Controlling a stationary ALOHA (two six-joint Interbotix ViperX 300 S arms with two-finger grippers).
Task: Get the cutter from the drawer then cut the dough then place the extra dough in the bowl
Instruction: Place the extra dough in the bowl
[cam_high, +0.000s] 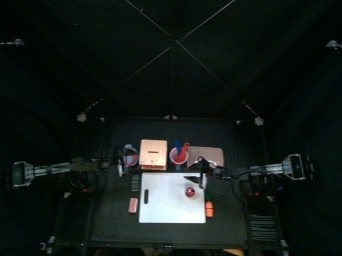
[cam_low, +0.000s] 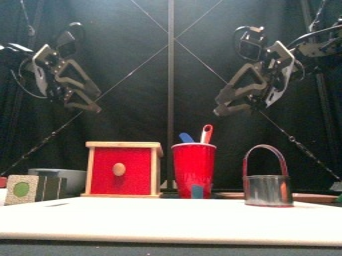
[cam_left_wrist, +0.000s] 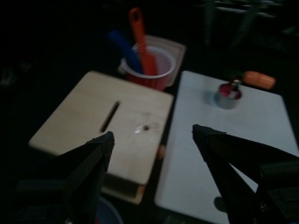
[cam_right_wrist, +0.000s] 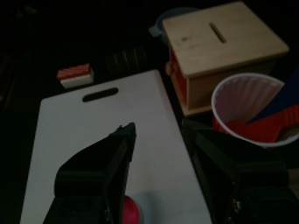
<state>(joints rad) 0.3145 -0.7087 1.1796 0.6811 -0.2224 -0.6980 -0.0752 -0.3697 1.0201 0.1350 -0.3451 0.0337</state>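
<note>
The round metal cutter with its wire handle stands on the white cutting board, toward its right side, also seen as the cutter. The wooden box shows its red drawer front shut. Left of the box sits the blue-grey bowl. My left gripper hangs open above the box's near edge. My right gripper hangs open over the board's right part. Both are high above the table and hold nothing.
A red cup with a blue and a red knife stands right of the box, with the pink tray to the right of it. Small toy food pieces lie off the board's left edge and right edge.
</note>
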